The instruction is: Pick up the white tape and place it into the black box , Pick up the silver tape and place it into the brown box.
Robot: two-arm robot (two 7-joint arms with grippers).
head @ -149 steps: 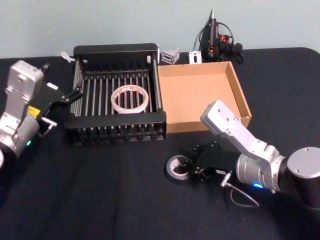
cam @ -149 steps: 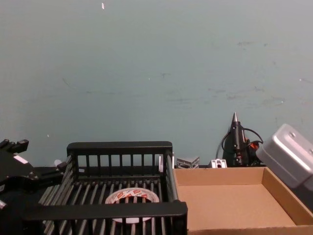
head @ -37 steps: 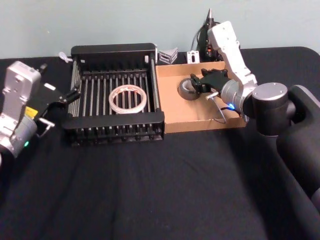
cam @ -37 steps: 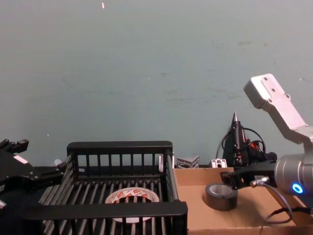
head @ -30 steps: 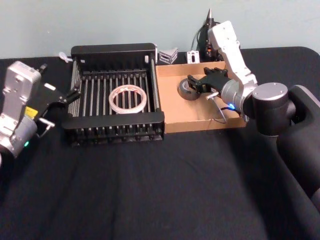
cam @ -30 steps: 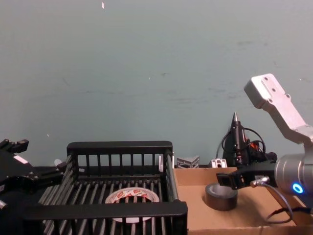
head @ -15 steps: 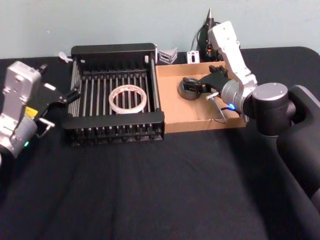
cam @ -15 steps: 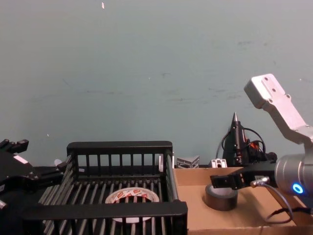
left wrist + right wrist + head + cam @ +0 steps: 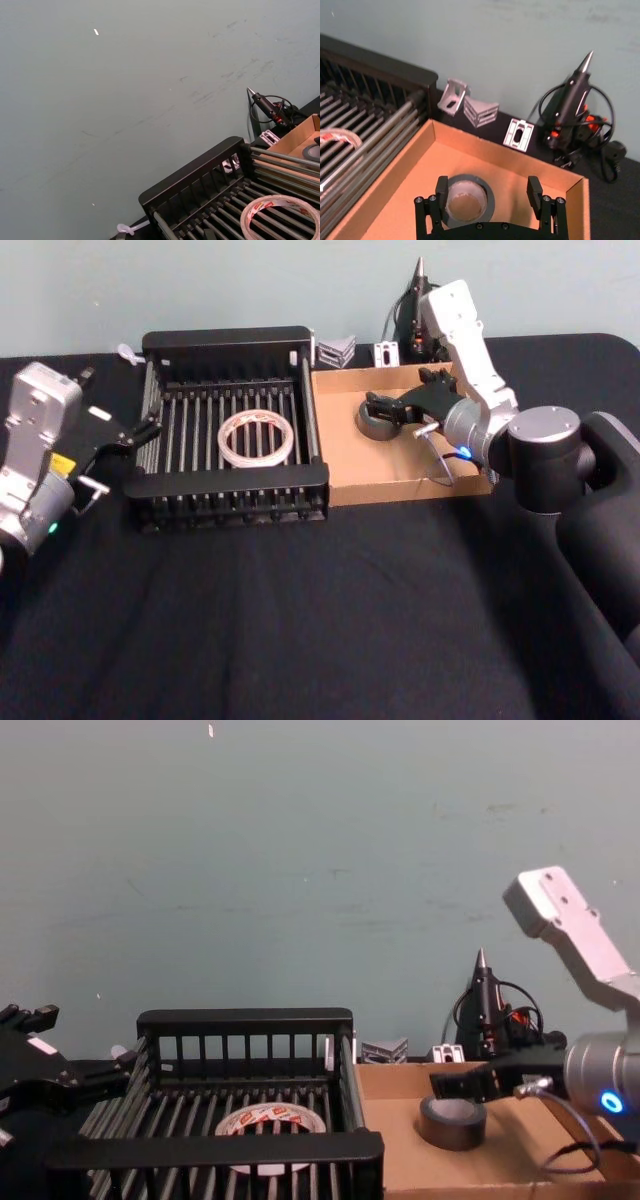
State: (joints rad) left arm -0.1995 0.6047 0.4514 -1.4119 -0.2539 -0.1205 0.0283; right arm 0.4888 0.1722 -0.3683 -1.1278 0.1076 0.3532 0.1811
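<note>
The silver tape (image 9: 375,426) lies flat on the floor of the brown box (image 9: 370,468), near its left wall. My right gripper (image 9: 402,390) hovers just over it, open, with its fingers standing wide on either side of the roll (image 9: 485,202). In the chest view the roll (image 9: 452,1120) sits below the gripper (image 9: 470,1085). The white tape (image 9: 257,459) lies flat on the slatted floor of the black box (image 9: 230,340). My left gripper (image 9: 130,435) is parked open beside the black box's left wall.
A black pointed tool with cables (image 9: 425,300), small metal brackets (image 9: 340,348) and a white plate (image 9: 389,353) lie behind the boxes. The black cloth (image 9: 300,620) in front of both boxes offers free room.
Within the last second my right gripper's jaws spread off the silver tape, leaving it on the brown box's floor. Earlier it carried the roll there from the cloth. The left arm stayed still.
</note>
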